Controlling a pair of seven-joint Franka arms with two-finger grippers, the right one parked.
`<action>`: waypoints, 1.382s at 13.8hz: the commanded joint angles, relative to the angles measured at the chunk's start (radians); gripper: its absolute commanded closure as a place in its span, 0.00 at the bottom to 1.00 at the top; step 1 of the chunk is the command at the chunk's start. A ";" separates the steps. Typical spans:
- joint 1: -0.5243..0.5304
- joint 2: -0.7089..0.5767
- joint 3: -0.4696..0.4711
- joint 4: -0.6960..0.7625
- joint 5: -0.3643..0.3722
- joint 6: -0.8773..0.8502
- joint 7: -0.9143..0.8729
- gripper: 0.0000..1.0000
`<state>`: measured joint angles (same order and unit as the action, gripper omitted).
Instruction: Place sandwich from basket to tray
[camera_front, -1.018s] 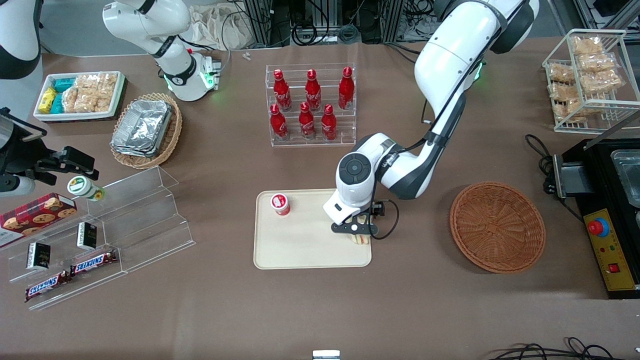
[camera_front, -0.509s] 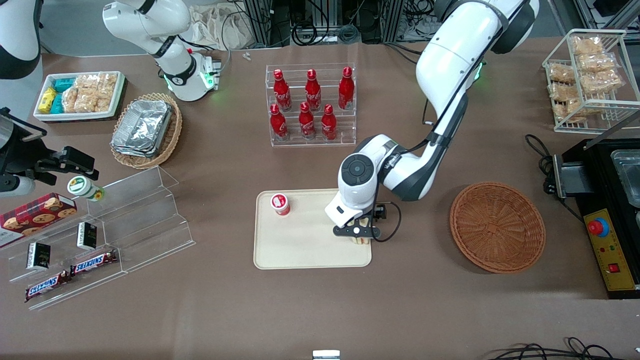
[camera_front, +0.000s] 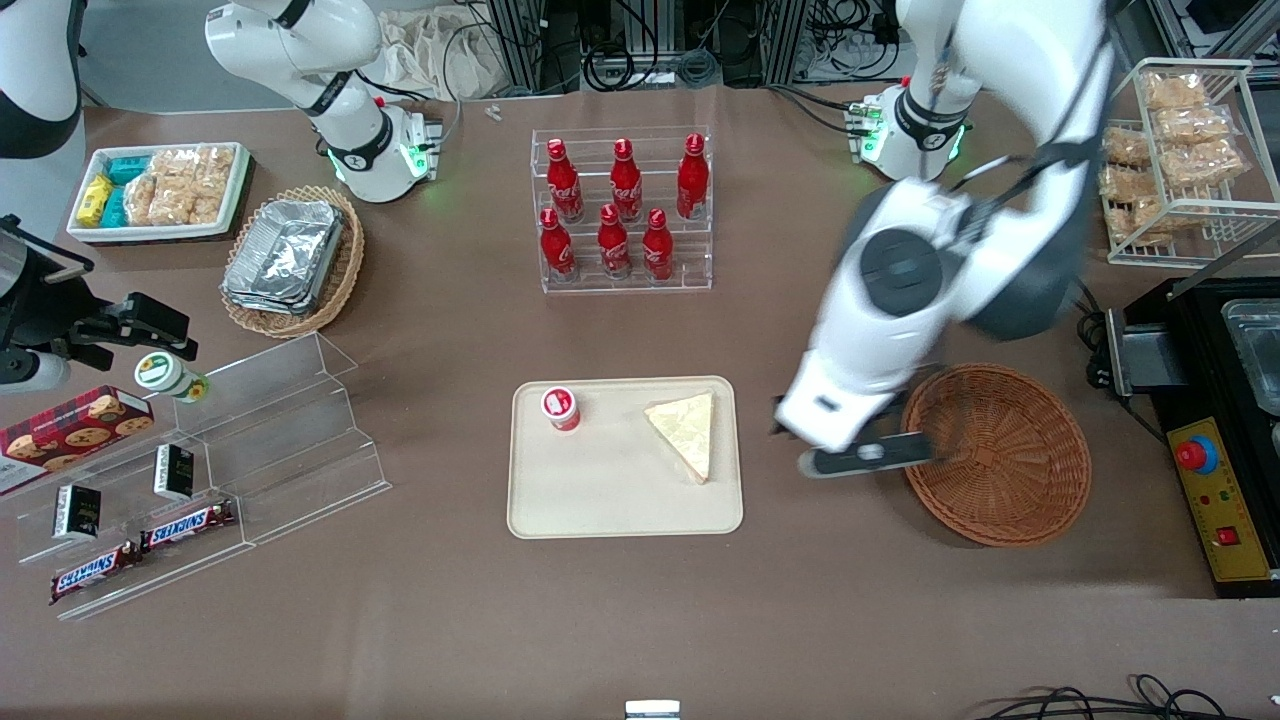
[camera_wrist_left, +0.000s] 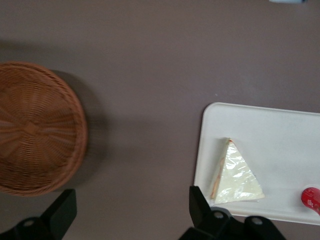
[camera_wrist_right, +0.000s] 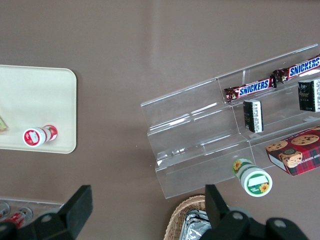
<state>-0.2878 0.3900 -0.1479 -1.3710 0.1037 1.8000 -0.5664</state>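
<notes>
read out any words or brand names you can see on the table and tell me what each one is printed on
"SNICKERS": on two bars on the clear display stand.
Script on the red bottles: too small to read.
Labels on the red-capped cup, green-lidded cup and cookie box: unreadable.
The sandwich, tray, basket and gripper, raised between tray and basket: none.

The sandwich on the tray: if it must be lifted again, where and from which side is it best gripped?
Probably from above, closing on the two long slanted edges near the wide end: the sandwich lies flat on the tray. The open hand hangs between tray and basket.
</notes>
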 joint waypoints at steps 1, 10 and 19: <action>0.126 -0.114 -0.009 -0.040 -0.099 -0.109 0.194 0.00; 0.346 -0.408 0.048 -0.135 -0.119 -0.375 0.680 0.00; 0.303 -0.456 0.083 -0.160 -0.075 -0.376 0.686 0.00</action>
